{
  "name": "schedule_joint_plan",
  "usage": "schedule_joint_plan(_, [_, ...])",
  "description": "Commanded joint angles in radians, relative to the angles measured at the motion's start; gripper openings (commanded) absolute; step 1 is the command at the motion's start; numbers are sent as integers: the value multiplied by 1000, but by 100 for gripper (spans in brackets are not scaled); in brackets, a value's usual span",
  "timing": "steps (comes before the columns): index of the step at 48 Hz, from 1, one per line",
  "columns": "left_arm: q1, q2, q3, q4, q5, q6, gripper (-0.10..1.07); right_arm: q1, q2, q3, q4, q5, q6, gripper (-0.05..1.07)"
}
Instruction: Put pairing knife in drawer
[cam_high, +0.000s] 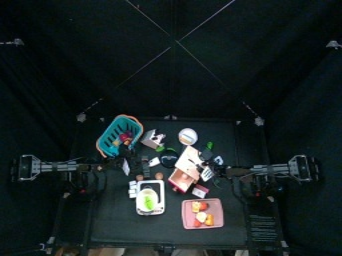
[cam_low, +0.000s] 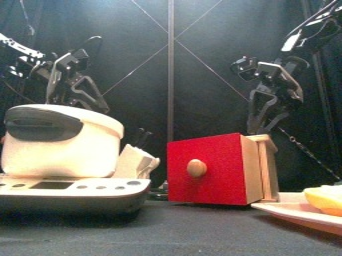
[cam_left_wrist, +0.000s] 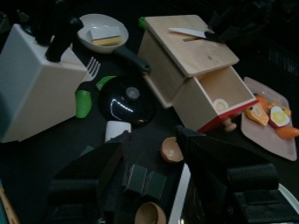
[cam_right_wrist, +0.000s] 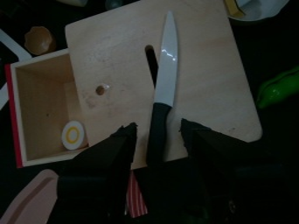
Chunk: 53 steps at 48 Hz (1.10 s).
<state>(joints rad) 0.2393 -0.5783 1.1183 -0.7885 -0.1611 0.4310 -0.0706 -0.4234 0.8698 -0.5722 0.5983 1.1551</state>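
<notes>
Wooden drawer unit (cam_right_wrist: 140, 79), one open drawer (cam_right_wrist: 47, 109), one knife (cam_right_wrist: 163, 83)

Right end effector (cam_right_wrist: 159, 140) jaws apart, pointing down; left end effector (cam_left_wrist: 160, 166) jaws apart, raised

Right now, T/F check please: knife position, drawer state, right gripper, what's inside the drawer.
1. The black-handled paring knife lies on top of the light wooden drawer box. True.
2. The red-fronted drawer is shut. False: it is pulled out.
3. The right gripper is clamped on the knife. False: its jaws stand open at the handle end, nothing held.
4. A small round yellow-and-white piece sits in the drawer. True.
</notes>
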Motion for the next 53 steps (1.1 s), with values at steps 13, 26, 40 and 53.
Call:
schedule_joint_plan(13, [3, -2, -9, 2, -8, -2, 84, 2, 32, -18, -23, 37, -2, 72])
schedule_joint_plan(26, [2, -2, -8, 0, -8, -2, 84, 8, 20, -55, -23, 58, -2, 63])
schedule_joint_plan(40, [2, -2, -8, 0, -8, -2, 84, 49, 41, -143, 21, 29, 3, 62])
schedule_joint_plan(53, [-2, -2, -8, 0, -6, -2, 84, 101, 114, -160, -28, -141, 0, 62])
